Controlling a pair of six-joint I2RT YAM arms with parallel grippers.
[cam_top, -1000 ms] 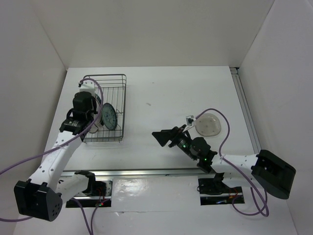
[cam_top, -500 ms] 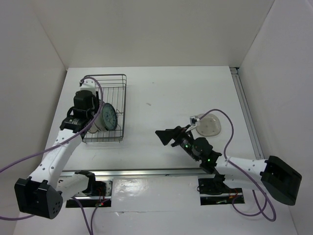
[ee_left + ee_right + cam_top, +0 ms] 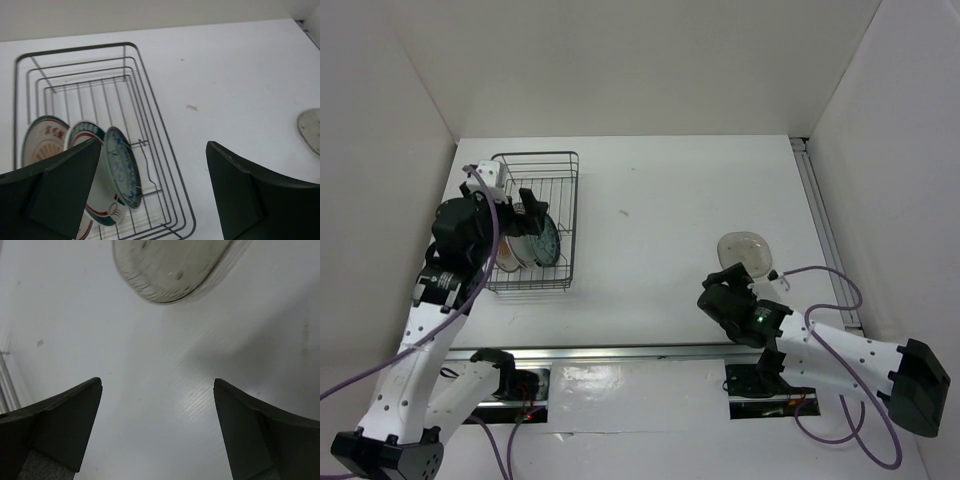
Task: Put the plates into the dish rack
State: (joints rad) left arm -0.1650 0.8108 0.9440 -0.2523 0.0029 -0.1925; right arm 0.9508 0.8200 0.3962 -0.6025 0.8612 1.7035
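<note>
The dark wire dish rack (image 3: 574, 190) (image 3: 75, 48) stands at the table's left. Three plates stand on edge in it: the orange sunburst one (image 3: 42, 146), the green-and-red rimmed one (image 3: 106, 200) and the small teal-patterned one (image 3: 122, 167) (image 3: 546, 243). My left gripper (image 3: 523, 212) (image 3: 152, 195) hangs open just above and near them, holding nothing. The clear-grey glass plate (image 3: 745, 250) (image 3: 170, 267) lies flat on the table at the right. My right gripper (image 3: 728, 285) (image 3: 157, 430) is open just short of the glass plate, pointing at it, with bare table between its fingers.
A metal rail (image 3: 825, 235) runs along the table's right edge. White walls close the back and both sides. The glass plate (image 3: 311, 131) shows at the far right edge of the left wrist view.
My left gripper has opened and drawn back; the teal plate stays standing in the rack. My right arm has swung from pointing left to facing the glass plate.
</note>
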